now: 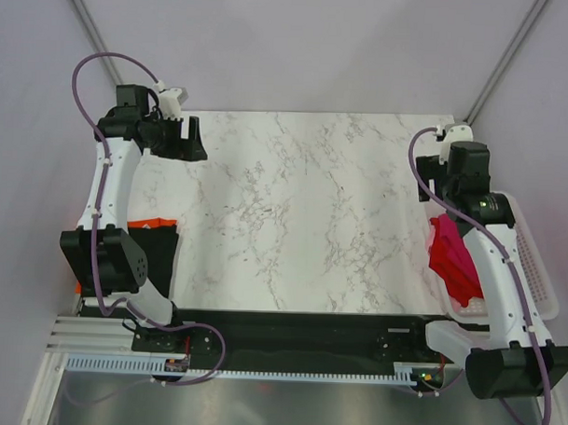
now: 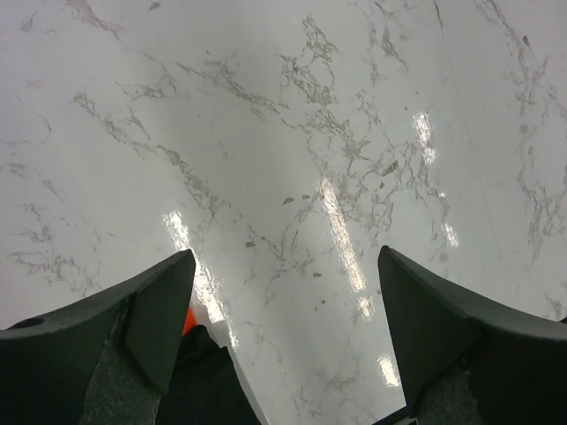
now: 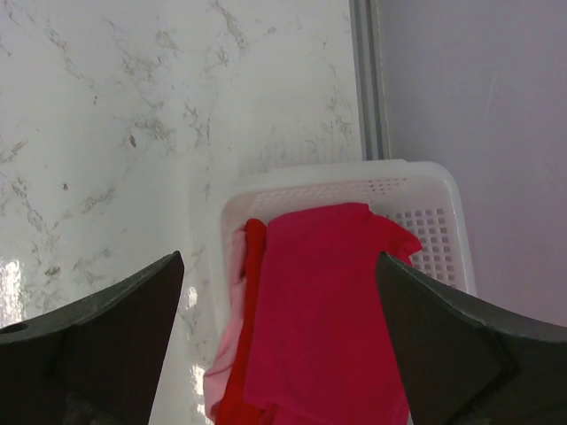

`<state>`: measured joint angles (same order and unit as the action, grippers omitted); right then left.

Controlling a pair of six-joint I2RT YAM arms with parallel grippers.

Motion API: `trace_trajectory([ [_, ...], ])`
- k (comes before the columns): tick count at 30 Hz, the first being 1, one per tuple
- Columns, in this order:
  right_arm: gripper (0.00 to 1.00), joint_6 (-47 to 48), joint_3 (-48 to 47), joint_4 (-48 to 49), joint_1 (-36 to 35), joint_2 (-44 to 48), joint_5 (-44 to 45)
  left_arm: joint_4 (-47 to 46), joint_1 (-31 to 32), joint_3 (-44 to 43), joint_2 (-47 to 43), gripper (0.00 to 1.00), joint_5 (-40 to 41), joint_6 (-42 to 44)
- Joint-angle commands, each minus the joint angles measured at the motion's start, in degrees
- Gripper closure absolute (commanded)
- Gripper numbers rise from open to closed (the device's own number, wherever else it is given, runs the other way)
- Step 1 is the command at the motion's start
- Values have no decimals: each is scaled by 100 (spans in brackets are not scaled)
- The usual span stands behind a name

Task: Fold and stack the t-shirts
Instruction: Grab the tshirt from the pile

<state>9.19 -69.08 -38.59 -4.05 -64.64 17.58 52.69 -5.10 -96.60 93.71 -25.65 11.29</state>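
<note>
- Step: fetching next shirt. R gripper [image 3: 279,258] over basket [image 3: 354,188], right edge; jaws wide, empty.
- Pink shirt [image 3: 328,301] on top, red shirt [image 3: 252,354] beneath.
- L gripper [image 2: 285,251] upper left, open, empty.
- Black shirt [image 1: 166,260] lower left.
- Next, prob.: drop, pinch pink cloth only.

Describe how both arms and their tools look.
The left arm and right arm have white links, black joint housings and a looping purple cable each. The left tool and right tool have broad black wedge-shaped fingers.

White basket [image 3: 432,232] at marble table's [image 1: 293,213] right edge.
</note>
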Motion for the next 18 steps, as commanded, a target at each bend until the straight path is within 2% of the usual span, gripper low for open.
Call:
trace_trajectory([
  [1,2,354,44,-420,159,399,-131,136,36,-26,-55,10,-283,92],
  [4,11,627,140,-772,273,637,17,250,62,-148,68,21,-134,294],
  [6,15,637,18,-1333,387,550,-332,303,141,-236,138,27,-64,400],
  [10,20,689,-202,-2169,379,505,-1246,321,290,-263,139,28,77,593],
  [11,25,707,-246,-2484,388,331,-1283,313,308,-263,147,28,86,602],
  [14,32,812,-211,-2829,563,-4,-1266,312,343,-263,156,28,113,629],
  [18,33,874,-246,-2812,616,-232,-1205,304,352,-228,130,28,60,638],
])
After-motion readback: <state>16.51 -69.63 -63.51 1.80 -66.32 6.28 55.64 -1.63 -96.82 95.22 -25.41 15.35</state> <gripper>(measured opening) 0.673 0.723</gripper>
